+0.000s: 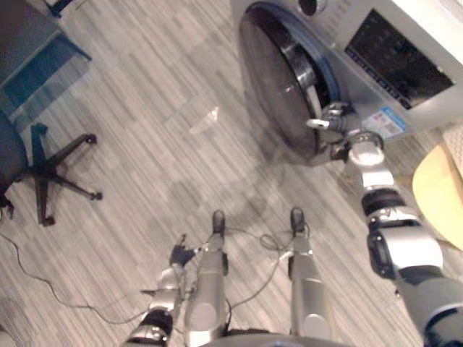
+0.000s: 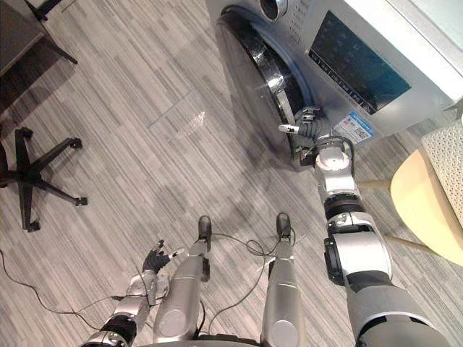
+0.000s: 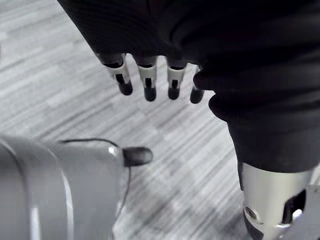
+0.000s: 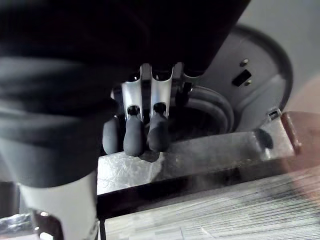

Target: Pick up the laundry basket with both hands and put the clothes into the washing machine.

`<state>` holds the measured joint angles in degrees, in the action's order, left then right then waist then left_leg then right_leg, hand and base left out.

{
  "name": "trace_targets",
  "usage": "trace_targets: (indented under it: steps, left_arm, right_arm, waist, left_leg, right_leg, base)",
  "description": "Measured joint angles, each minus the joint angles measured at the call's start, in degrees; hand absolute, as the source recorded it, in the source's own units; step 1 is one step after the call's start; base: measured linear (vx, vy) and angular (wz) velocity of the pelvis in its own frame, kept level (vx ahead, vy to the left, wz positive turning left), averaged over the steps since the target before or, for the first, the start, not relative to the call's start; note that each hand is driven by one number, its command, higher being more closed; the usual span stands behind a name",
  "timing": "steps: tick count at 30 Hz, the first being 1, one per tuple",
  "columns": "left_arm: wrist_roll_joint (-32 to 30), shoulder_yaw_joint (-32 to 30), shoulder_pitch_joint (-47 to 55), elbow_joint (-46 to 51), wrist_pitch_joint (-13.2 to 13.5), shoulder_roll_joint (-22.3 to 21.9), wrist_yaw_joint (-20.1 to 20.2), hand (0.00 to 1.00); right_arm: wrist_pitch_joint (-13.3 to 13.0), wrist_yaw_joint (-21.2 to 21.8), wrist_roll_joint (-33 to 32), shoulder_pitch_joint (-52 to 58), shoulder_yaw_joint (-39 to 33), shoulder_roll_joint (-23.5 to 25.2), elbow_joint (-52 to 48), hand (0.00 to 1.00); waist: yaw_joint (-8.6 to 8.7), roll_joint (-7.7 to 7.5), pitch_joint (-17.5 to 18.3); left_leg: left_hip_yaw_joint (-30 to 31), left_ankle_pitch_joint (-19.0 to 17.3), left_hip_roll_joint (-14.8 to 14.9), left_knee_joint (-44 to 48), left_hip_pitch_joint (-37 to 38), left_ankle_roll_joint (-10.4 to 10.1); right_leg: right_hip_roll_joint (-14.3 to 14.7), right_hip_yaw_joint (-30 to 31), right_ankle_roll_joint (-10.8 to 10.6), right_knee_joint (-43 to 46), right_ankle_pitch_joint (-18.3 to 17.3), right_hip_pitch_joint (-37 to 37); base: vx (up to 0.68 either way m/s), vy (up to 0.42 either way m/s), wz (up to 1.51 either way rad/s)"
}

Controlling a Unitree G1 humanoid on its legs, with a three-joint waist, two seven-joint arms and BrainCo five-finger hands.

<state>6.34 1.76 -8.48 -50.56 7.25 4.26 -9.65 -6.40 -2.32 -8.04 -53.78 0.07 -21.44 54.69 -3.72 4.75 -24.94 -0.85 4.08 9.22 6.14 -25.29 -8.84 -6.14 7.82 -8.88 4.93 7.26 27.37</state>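
Note:
The grey washing machine stands at the upper right, its round dark door swung partly out toward the floor. My right hand is at the door's outer edge. In the right wrist view its fingers are fairly straight, with their dark tips resting on the door's rim. My left hand hangs low by my side with relaxed fingers and nothing in it. A white latticed thing, possibly the laundry basket, shows at the right edge. I see no clothes.
A pale yellow round top stands at the right, close to my right arm. A black office chair base sits at the left, with dark furniture behind it. Wood-look floor stretches between the chair and the machine.

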Motion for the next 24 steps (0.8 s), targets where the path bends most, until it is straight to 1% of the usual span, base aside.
trace_targets:
  steps: [1,3,5,7,8,9,10,11,12,13,14,15,16,18,19,20,22,23,24]
  left_arm:
    - [0.2,0.4,0.0,0.6,0.0,-0.3,-0.4,0.0]
    - [0.4,0.4,-0.1,1.4,0.3,-1.4,-0.8,0.0]
    - [0.8,0.4,-0.1,1.5,0.5,-2.0,-1.3,0.0]
    - [0.8,0.4,0.0,1.5,0.5,-2.3,-2.0,0.0]
    - [0.8,0.4,-0.1,1.5,0.4,-2.3,-2.2,0.0]
    - [0.8,0.4,0.0,1.4,0.4,-2.4,-2.5,0.0]
    - [0.8,0.4,0.1,1.3,0.4,-2.4,-2.8,0.0]
    - [0.7,0.2,0.1,1.0,0.3,-2.3,-3.0,0.0]
    - [0.7,-0.1,0.1,0.5,0.1,-2.3,-3.0,0.0]
    - [0.7,-0.2,0.1,0.5,0.0,-2.2,-3.1,0.0]
    - [0.6,-0.3,0.2,0.1,-0.4,-2.0,-3.1,0.0]
    - [0.1,-1.0,0.3,-0.6,-0.6,-2.0,-3.1,0.0]
    - [-0.1,-2.1,0.6,-1.2,-0.8,-1.9,-3.1,0.0]
    - [-0.6,-3.4,2.0,-2.4,-1.4,-1.2,-3.1,0.0]
    - [-1.1,-3.9,3.1,-3.0,-1.8,-0.8,-3.1,0.0]
    - [-1.6,-4.2,3.3,-3.7,-2.0,-0.5,-3.1,0.0]
    - [-2.7,-4.4,3.4,-3.7,-2.1,-0.1,-3.0,0.0]
    - [-3.1,-4.4,3.3,-3.6,-2.1,0.1,-3.0,0.0]
    - [-3.8,-4.3,2.8,-3.6,-2.1,0.5,-3.0,0.0]
  right_arm:
    - [-0.1,-0.5,-0.5,0.1,0.0,0.5,-0.2,0.0]
    - [-0.5,-2.9,-1.2,1.8,0.8,2.9,-2.3,0.0]
    - [-1.3,-4.2,-1.7,4.4,3.5,5.0,-5.2,0.0]
    - [-1.6,-4.2,-2.8,7.3,9.1,7.4,-8.6,0.0]
    - [-1.3,-4.2,-2.8,9.0,13.6,8.9,-10.0,0.0]
    - [-0.4,-3.8,-2.8,11.1,19.2,10.3,-10.8,0.0]
    - [0.1,-3.3,-3.1,12.2,22.7,10.9,-11.1,0.0]
    - [0.5,-1.5,-3.2,14.1,27.9,12.2,-11.2,0.0]
    - [0.9,1.3,-3.6,16.8,35.2,15.0,-11.2,0.0]
    - [1.2,2.3,-3.8,17.5,37.2,16.4,-11.2,0.0]
    - [1.4,3.9,-4.4,18.8,40.0,18.8,-11.3,0.0]
    - [1.5,4.9,-5.4,19.6,41.5,20.2,-11.9,0.0]
    - [1.5,5.9,-6.1,20.2,42.5,21.0,-13.4,0.0]
    - [1.2,7.0,-7.5,22.1,43.1,21.3,-16.7,0.0]
    - [1.0,7.5,-8.4,23.9,42.7,21.0,-18.4,0.0]
    - [0.7,7.6,-8.7,24.9,42.1,20.5,-19.3,0.0]
    - [0.3,7.6,-9.3,29.5,36.4,18.7,-20.7,0.0]
    - [0.3,7.6,-9.3,30.8,35.1,18.3,-21.3,0.0]
    - [0.2,7.7,-9.3,34.0,32.4,16.4,-23.4,0.0]
  waist:
    - [-0.01,-0.02,0.0]
    - [-0.06,-0.02,0.0]
    - [-0.09,-0.03,0.0]
    - [-0.31,-0.04,0.0]
    - [-0.38,-0.04,0.0]
    - [-0.61,-0.02,0.0]
    - [-0.92,0.02,0.1]
    - [-1.35,-0.1,0.3]
    - [-2.24,-0.11,0.7]
    - [-2.35,-0.11,0.8]
    - [-2.83,-0.43,1.0]
    - [-3.5,-0.76,1.2]
    - [-3.58,-1.09,1.4]
    - [-3.36,-2.51,3.3]
    - [-3.14,-3.52,5.0]
    - [-2.83,-4.15,5.6]
    - [-1.58,-5.57,8.0]
    - [-1.31,-5.98,8.4]
    - [-0.49,-6.63,9.3]
  left_leg:
    - [0.0,0.0,0.1,0.0,-0.1,0.0]
    - [-0.1,0.0,0.7,-0.1,-0.2,0.0]
    - [0.6,0.0,1.1,-0.3,-0.1,0.0]
    - [1.3,0.6,1.9,-1.3,0.6,-0.8]
    - [2.3,1.0,2.0,-2.1,1.3,-0.8]
    - [2.8,1.6,2.3,-2.6,2.2,-0.9]
    - [3.3,2.3,2.5,-2.9,2.8,-1.0]
    - [3.9,2.5,2.6,-3.4,3.5,-1.2]
    - [4.9,2.6,2.5,-3.9,3.9,-1.1]
    - [5.4,2.6,2.4,-4.0,4.1,-1.1]
    - [6.0,2.7,2.0,-4.2,4.4,-1.0]
    - [6.2,2.7,1.7,-4.3,4.9,-1.0]
    - [6.5,2.7,1.2,-4.5,5.4,-1.0]
    - [6.8,2.7,0.2,-5.4,6.4,-0.9]
    - [6.6,2.7,-0.3,-5.8,7.1,-0.9]
    - [6.6,2.7,-0.7,-5.9,7.9,-0.9]
    - [6.5,2.7,-1.3,-6.3,9.0,-0.9]
    - [6.2,2.7,-1.3,-6.4,9.3,-0.9]
    - [5.6,2.6,-1.3,-6.5,9.4,-0.8]
  right_leg:
    - [0.0,-0.1,0.0,0.0,0.0,0.1]
    - [0.0,-1.0,0.0,0.0,0.0,0.2]
    - [0.3,-2.1,0.0,0.1,0.0,0.0]
    - [0.9,-3.3,0.3,0.1,0.1,-0.5]
    - [1.1,-4.1,0.4,0.1,0.0,-1.1]
    - [1.3,-5.0,1.1,0.1,-0.2,-2.2]
    - [1.5,-5.4,1.4,0.1,-0.4,-2.8]
    - [1.5,-6.1,1.7,0.1,-0.7,-3.7]
    - [1.4,-7.4,1.9,0.1,-1.5,-4.9]
    - [1.4,-8.0,1.8,0.1,-1.8,-5.4]
    - [1.2,-8.6,1.7,0.1,-2.4,-6.1]
    - [0.8,-9.0,1.7,0.1,-2.6,-6.7]
    - [0.3,-9.2,1.4,0.1,-2.9,-7.5]
    - [-0.7,-9.4,0.9,-0.1,-3.6,-8.3]
    - [-1.3,-9.4,0.8,-0.4,-3.7,-9.0]
    - [-1.7,-9.4,0.8,-0.7,-3.7,-9.9]
    - [-2.2,-9.5,0.5,-2.3,-3.5,-11.7]
    - [-2.3,-9.3,0.4,-2.4,-3.4,-11.8]
    - [-2.3,-8.9,0.3,-2.8,-3.3,-11.8]
  base:
    - [-0.05,-0.024,0.02]
    - [-0.03,-0.02,-0.01]
    - [0.0,-0.023,0.03]
    - [0.02,-0.047,0.08]
    - [0.06,-0.042,0.2]
    - [0.07,-0.039,0.22]
    - [0.09,-0.033,0.25]
    - [0.12,-0.036,0.35]
    - [0.12,-0.035,0.44]
    - [0.12,-0.027,0.5]
    - [0.08,-0.006,0.35]
    - [0.11,0.018,0.34]
    - [0.1,0.047,0.31]
    - [0.1,0.052,0.21]
    - [0.1,0.046,0.07]
    - [0.1,0.054,0.12]
    - [0.04,0.04,0.08]
    - [-0.02,0.022,-0.09]
    - [-0.05,0.011,-0.2]
